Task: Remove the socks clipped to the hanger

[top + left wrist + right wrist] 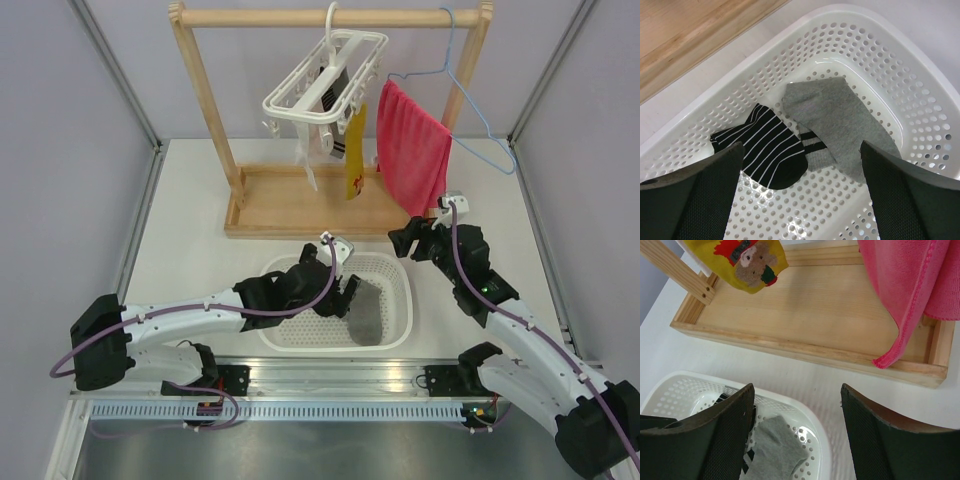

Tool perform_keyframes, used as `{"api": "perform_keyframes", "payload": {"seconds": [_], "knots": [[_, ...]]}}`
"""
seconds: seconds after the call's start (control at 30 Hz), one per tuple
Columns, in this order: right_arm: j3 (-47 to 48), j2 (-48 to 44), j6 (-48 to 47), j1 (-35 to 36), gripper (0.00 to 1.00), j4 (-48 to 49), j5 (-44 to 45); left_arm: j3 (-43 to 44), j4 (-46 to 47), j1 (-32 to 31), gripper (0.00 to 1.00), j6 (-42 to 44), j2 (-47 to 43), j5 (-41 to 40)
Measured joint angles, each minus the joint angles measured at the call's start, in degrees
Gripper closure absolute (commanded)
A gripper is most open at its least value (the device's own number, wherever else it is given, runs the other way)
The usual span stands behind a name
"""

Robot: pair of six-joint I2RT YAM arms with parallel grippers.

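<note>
Two soft socks lie in perforated plastic basket.

You have white table as work surface, flat and pale. Two things rest directly on it. Wooden rack base: shallow tray with raised lip, on far half, long side toward you, uprights rising from its left and right ends. White perforated basket: sits on your side of tray, near it but apart, strip of bare tabletop between them. Metal rail runs along near edge.
</note>
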Motion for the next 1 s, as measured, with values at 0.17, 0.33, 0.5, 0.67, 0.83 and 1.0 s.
{"api": "perform_keyframes", "payload": {"seconds": [0.17, 0.33, 0.5, 0.67, 0.83, 1.0], "knots": [[-0.15, 0.68, 0.09, -0.04, 0.26, 0.04, 0.07, 0.00, 0.00, -0.07, 0.00, -0.26, -0.13, -1.31], [-0.96, 0.98, 0.50, -0.07, 0.25, 1.03, 0.72, -0.68, -0.33, -0.17, 0.00, -2.78, -2.51, -10.86], [-2.49, 1.60, 1.09, -0.55, 0.26, 2.16, 1.03, -2.58, 1.90, 2.45, 0.00, -4.13, -9.01, -17.18], [-3.15, 2.73, 1.99, -0.81, 0.26, 4.00, 0.83, -3.08, 10.84, 13.29, 0.00, -3.82, -11.04, -10.27], [-3.58, 2.62, 2.29, -0.94, 0.26, 4.94, -0.09, -0.90, 17.62, 20.50, 0.00, -3.21, -6.10, -0.31], [-3.85, 2.03, 2.56, -1.49, 0.25, 5.79, -1.11, 5.81, 23.78, 23.67, 0.00, -3.19, 3.26, 8.94]]}}
